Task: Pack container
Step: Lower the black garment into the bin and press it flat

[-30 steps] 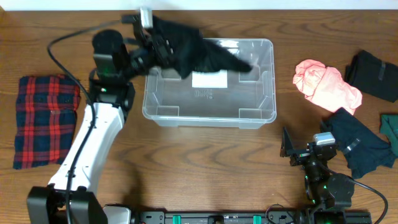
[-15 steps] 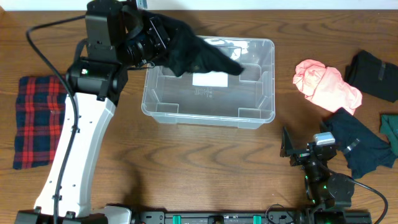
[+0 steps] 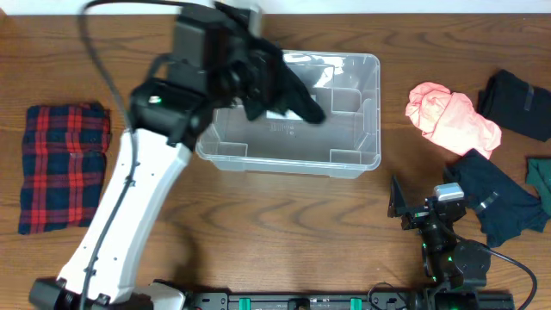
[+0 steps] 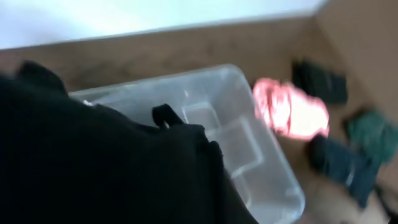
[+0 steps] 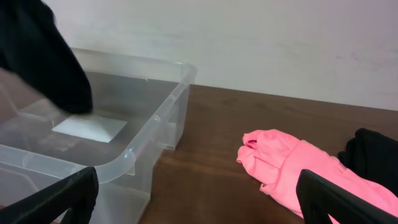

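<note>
From above, your left gripper (image 3: 250,69) has swung in from outside the far-left corner of the container (image 3: 355,167). It now sits over the container's far-left part. It is clamped tight on the black cloth (image 3: 284,90), which hung across the far rim a second ago and now hangs inside the walls, over the label. The container has not shifted and sits at the far middle of the worktop (image 3: 284,232). The plaid cloth (image 3: 65,168) lies at the left edge, and the pink cloth (image 3: 452,119) and dark clothes (image 3: 516,103) lie at the right. Your right gripper (image 3: 401,207) stays parked at the near right.

In the left wrist view, the black cloth (image 4: 93,162) covers the lower left of the picture and hides the fingers, so you cannot see the grip itself. Beyond the cloth you can see the bare floor of the container (image 4: 261,168) and the pink cloth (image 4: 289,109).

In the right wrist view, the right gripper (image 5: 199,205) stands fully open with nothing between its fingers. The black cloth (image 5: 43,56) hangs above the label (image 5: 90,127), inside the container (image 5: 124,158). The pink cloth (image 5: 292,165) lies just to the right of the container.

The cloth looks placed for release into the container, which would make it the first piece packed. Check that its tail clears the rim.
</note>
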Motion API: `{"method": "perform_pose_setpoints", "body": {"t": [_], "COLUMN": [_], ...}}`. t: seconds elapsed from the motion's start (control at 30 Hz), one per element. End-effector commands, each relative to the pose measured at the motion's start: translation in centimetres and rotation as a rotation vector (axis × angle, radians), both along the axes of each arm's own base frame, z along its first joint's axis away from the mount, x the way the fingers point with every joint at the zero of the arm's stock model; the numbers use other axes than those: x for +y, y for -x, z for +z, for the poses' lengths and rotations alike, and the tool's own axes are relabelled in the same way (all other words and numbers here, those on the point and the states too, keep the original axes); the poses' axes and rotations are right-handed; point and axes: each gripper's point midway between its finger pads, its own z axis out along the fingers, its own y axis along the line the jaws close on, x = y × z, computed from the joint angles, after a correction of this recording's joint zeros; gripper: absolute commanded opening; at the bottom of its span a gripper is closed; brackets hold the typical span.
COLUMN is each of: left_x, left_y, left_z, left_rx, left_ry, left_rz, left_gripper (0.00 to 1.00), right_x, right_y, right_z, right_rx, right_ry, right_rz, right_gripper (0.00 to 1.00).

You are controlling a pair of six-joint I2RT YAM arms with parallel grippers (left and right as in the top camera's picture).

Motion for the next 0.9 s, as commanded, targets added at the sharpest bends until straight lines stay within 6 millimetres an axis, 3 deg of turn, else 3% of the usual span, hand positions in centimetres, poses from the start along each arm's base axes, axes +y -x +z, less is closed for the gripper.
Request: {"method": "perform_pose_setpoints", "body": {"t": [0.0,0.3,0.67,0.87], "left_x": [-2.3,-6.2,-7.5,-8.8], "left_y": [1.1,4.4,2.7,2.5], "left_z": [2.5,1.1,-3.7,-5.9], "left_rx": [-0.182,-0.266,-0.285,-0.268], "left_ry": [-0.101,-0.212,-0.345,-0.333], "left_rz": [-0.169,-0.435,-0.589,-0.672], "left_gripper": [0.06,0.06,0.06,0.06], "right_x": [0.2,0.2,0.2,0.1], "right_y": [0.0,0.0,0.0,0.0], "right_z": [-0.1,-0.1,-0.1,-0.1], "right_rx": [0.0,0.0,0.0,0.0], "right_ry": [0.005,0.005,0.005,0.005], "right_rz": [0.006,0.006,0.006,0.006], "right_gripper": [0.99,0.99,0.99,0.99]}}
